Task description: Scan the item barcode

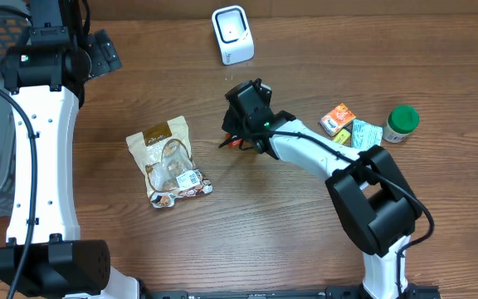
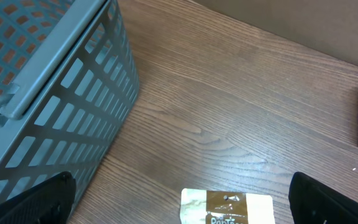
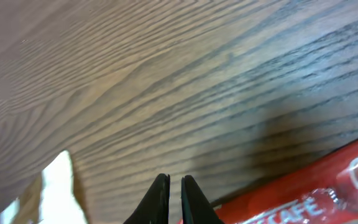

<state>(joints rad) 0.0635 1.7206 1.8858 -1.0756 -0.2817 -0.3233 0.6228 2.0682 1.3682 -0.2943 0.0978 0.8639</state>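
R gripper [image 3: 173, 196]: fingers closed to a slit. Red coffee sachet [image 3: 303, 196] is held in them, off the table, sticking out at their 4 o'clock.

Sachet is prob. the item to scan: mid-table, under the R wrist. Snack pouch [image 1: 169, 163] near at its 8 o'clock, scanner [image 1: 232, 34] well apart at 12.

Risks (judgement):
- If only a corner is caught, film may slip out or flop on the carry to the scanner.
- Barcode face not seen in any view → could be shown wrong side up; glossy wrap may glare.

L gripper [image 2: 180, 186]: fingers spread wide, empty, hovering by the basket [image 2: 73, 93] at far 10 o'clock; out of the way.

View diffs:
- R wrist cam alone shows the closed tips and the "CAFE" print; overhead hides the tips under the wrist body.
- Overhead alone shows the whole scanner and the whole layout.
- L wrist cam alone shows the basket's lattice wall close up, plus the pouch's top edge.
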